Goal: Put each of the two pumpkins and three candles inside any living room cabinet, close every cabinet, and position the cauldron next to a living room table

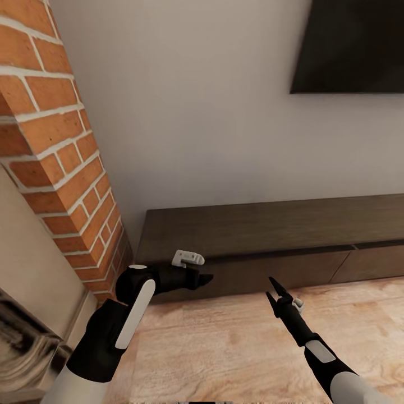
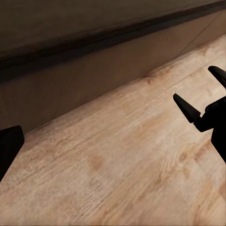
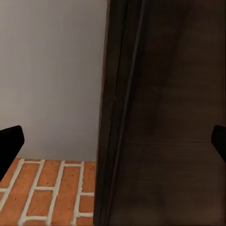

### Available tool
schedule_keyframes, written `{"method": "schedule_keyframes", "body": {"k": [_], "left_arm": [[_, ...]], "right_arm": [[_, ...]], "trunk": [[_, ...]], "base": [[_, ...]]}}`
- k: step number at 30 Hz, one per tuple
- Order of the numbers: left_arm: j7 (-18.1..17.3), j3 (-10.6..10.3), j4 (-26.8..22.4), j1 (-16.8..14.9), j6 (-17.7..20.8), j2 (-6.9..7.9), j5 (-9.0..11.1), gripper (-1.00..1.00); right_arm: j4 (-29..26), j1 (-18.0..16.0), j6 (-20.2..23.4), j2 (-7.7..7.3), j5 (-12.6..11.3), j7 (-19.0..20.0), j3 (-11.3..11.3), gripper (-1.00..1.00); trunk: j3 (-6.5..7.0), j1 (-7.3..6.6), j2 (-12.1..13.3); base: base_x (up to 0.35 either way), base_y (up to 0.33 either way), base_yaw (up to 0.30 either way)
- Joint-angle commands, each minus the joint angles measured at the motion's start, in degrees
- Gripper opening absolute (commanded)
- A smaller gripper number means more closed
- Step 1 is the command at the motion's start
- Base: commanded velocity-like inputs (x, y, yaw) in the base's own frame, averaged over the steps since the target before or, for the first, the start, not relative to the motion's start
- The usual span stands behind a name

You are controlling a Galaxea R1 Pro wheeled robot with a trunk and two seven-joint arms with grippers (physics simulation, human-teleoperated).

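1. We face the cabinet [image 1: 269,241], a long low dark wood unit against the wall; its flat fronts all look shut, so we cannot tell what is inside.
2. Our left gripper [image 1: 205,278] hangs just in front of the leftmost front, near the brick column [image 1: 56,168]; we cannot tell how far its jaws are parted.
3. Our right gripper [image 1: 273,290] hovers over the wood floor [image 1: 224,348] just short of the same front, fingers spread wide and holding nothing.
4. The front is stiff, smooth and handleless (likely slippery), so we judge the dark gap under the top edge the best hold.
5. No pumpkins, candles or cauldron appear here.
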Motion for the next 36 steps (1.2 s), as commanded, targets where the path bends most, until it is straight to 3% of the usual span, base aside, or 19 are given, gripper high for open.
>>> {"method": "schedule_keyframes", "body": {"k": [1, 7, 36], "left_arm": [[-0.6, 0.0, 0.0, 0.0, 0.2, -0.03, -0.6, 1.0], [-0.6, 0.1, 0.0, 0.0, 0.2, -0.03, -0.6, 1.0], [-0.7, 0.1, 0.0, 0.0, 0.2, -0.03, -0.6, 1.0]], "right_arm": [[0.1, 0.0, 0.6, -0.02, -0.5, 0.1, 0.1, 1.0], [0.1, 0.0, 0.6, -0.02, -0.5, 0.1, 0.1, 1.0], [0.3, 0.0, 0.5, -0.05, -0.4, -0.2, 0.1, 1.0]], "trunk": [[-0.28, 0.01, 0.0], [-1.61, 0.17, -0.1], [-1.61, 0.17, -0.1]], "base": [[0.0, 0.0, 0.0], [0.0, 0.0, 0.0], [0.068, 0.025, 0.0]]}}
